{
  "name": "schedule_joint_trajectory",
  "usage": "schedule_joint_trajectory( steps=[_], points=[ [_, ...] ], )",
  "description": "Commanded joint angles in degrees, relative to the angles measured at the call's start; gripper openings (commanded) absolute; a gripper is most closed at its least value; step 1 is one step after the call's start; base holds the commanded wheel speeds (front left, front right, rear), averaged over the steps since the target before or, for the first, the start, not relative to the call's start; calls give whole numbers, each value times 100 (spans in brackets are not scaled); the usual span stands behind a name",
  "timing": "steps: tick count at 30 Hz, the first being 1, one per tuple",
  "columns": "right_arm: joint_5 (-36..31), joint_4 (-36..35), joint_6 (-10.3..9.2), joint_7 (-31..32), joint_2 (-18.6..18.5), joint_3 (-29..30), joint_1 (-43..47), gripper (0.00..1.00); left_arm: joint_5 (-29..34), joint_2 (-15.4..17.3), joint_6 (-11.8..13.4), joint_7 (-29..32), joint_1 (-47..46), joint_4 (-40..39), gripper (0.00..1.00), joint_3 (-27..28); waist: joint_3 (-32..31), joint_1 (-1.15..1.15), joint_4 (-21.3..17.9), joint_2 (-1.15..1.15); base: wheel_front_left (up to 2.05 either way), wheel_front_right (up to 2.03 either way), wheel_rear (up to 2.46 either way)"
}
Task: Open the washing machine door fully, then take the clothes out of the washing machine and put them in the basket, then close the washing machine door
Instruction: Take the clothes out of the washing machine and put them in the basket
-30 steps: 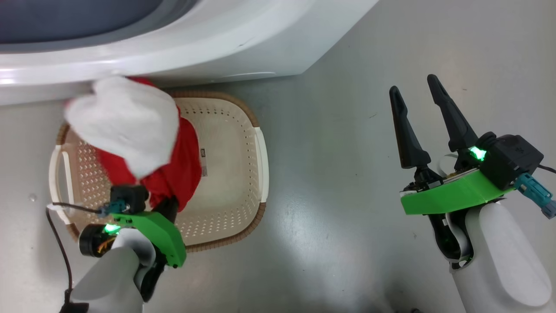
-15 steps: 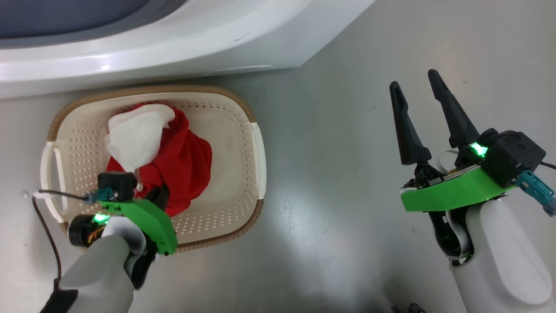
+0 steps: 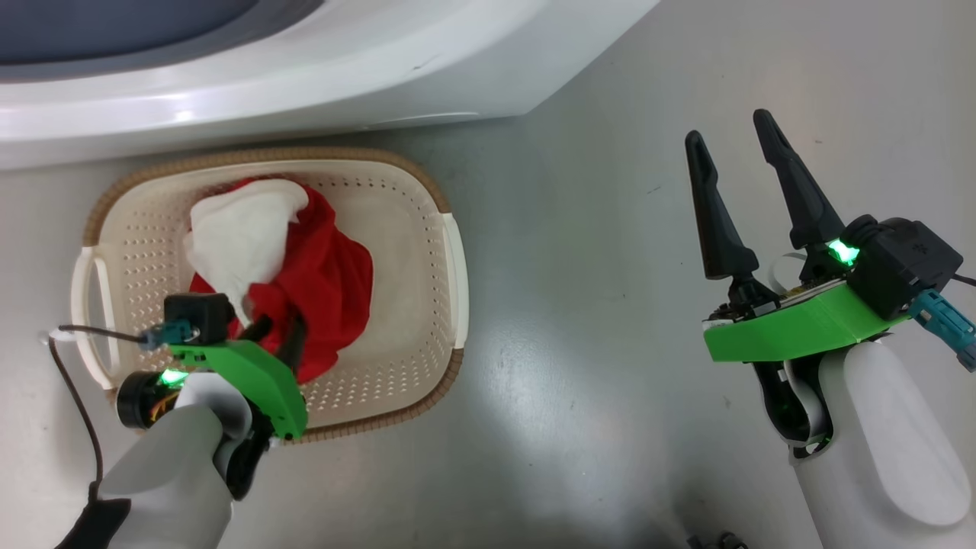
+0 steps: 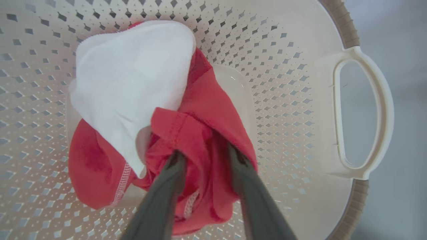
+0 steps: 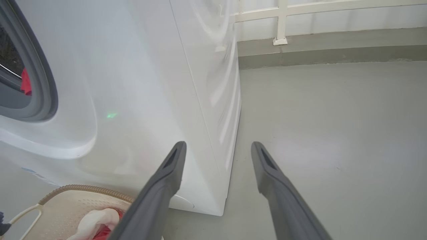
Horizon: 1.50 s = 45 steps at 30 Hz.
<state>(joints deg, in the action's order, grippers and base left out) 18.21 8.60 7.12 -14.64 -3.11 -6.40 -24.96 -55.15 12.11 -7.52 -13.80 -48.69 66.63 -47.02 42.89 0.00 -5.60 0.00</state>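
Each arm is a smooth, pale grey-white forearm (image 3: 884, 457) capped by a bright green wedge-shaped bracket (image 3: 793, 332). From it rise the two long, tapering matte-black fingers (image 3: 717, 229) of the left gripper (image 3: 276, 335) and the right gripper (image 3: 727, 128). A boxy black camera block (image 3: 900, 263) sits on each bracket with a teal plug (image 3: 942, 324) and a glowing green light (image 3: 841, 253), and a thin black cable (image 3: 99, 330) loops from the left plug.

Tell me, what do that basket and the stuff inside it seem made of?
The basket looks like matte cream moulded plastic: rigid, perforated, with a brown woven-look rim. The clothes look like soft fabric: they crumple, and stitched hems show on the red; the white piece looks fuzzy.
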Motion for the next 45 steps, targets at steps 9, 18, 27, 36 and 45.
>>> schedule_joint_trajectory(
  steps=[9, 18, 27, 36, 45],
  points=[
    [-5, -14, 36, -36, 24, -71, 152, 100, -312, 269, 3, -112, 92, -59, 100, -9, -332, 0, 91, 0, 0, 0, 0],
    [-52, 75, 36, -36, 24, -3, 321, 100, -182, 392, 3, -118, 289, -437, 100, 434, -823, 0, 195, 0, 0, 0, 0],
    [-119, 175, 36, -36, 24, 100, 679, 100, 638, 375, 3, -119, 831, -999, 100, 1511, -1490, 0, 297, 0, 0, 0, 0],
    [-164, 308, 36, -36, 24, 178, 1107, 100, 1517, 228, 3, -119, 1565, -1569, 100, 2522, -2237, 0, 368, 0, 0, 0, 0],
    [-188, 387, 36, -36, 24, 302, 1501, 100, 2275, 67, 3, -119, 2207, -2226, 100, 3257, -2805, 0, 439, 0, 0, 0, 0]
  ],
)
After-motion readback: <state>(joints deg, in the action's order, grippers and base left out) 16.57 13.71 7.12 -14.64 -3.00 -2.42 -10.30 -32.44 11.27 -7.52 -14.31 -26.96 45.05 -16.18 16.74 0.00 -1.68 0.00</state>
